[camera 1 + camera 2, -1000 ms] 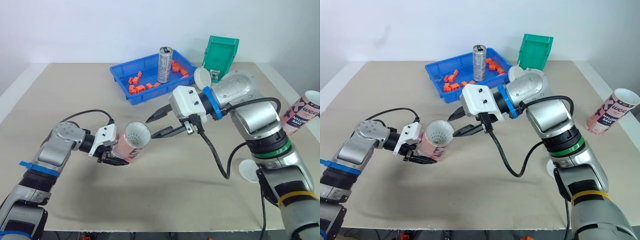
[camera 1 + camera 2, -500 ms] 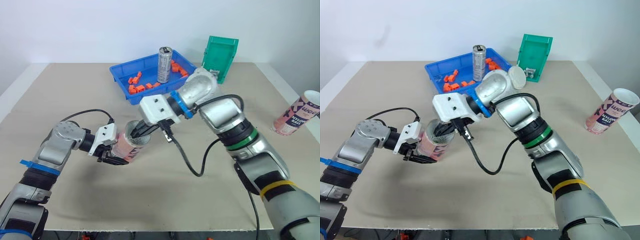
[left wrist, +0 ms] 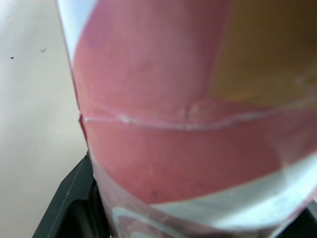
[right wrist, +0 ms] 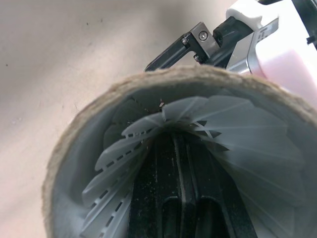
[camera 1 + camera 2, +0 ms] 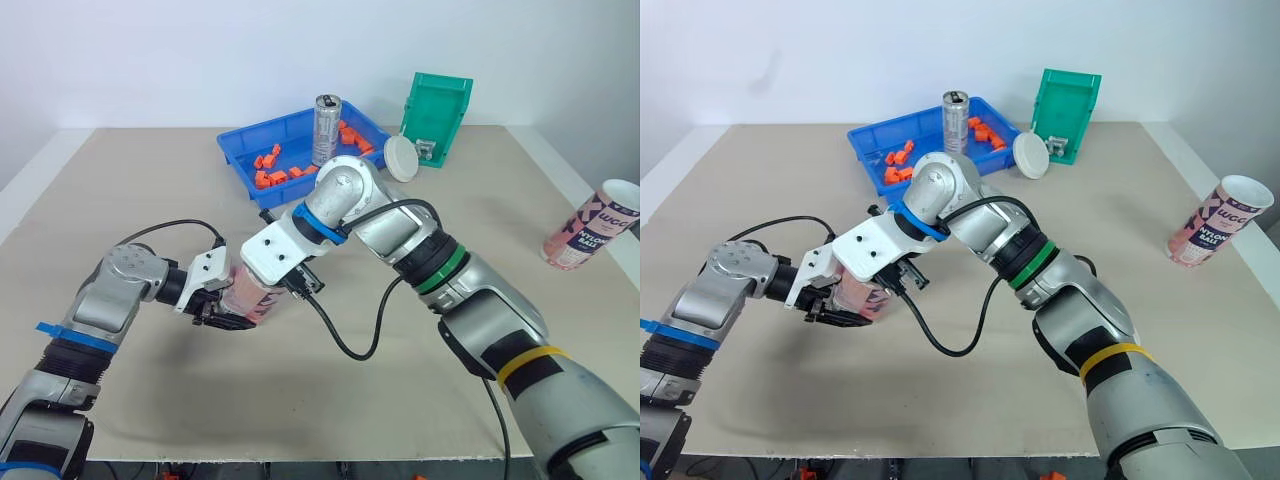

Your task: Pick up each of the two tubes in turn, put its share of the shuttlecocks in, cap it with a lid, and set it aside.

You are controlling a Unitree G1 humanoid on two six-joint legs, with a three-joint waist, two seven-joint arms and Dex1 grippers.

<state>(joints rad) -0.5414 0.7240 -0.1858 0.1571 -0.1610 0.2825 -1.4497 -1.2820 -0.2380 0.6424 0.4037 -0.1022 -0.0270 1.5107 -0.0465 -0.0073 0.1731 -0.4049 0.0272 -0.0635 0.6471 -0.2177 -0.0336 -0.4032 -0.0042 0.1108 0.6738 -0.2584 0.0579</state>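
Left claw (image 5: 224,316) clamps the pink tube (image 5: 248,298) at about 8 o'clock on the tabletop (image 5: 150,400) in the head views. The tube is tilted with its mouth toward 2 o'clock, and the right arm's white wrist (image 5: 272,256) covers that mouth and hides the inside. The second tube (image 5: 590,226) stands at 3 o'clock, a lid (image 5: 401,158) at 1 o'clock. From the left wrist, the tube's pink wall presses against a black finger (image 3: 74,198). From the right wrist, the tube's inside is visible: the right claw (image 4: 181,198), fingers nearly together, sits within a shuttlecock (image 4: 233,134) skirt.
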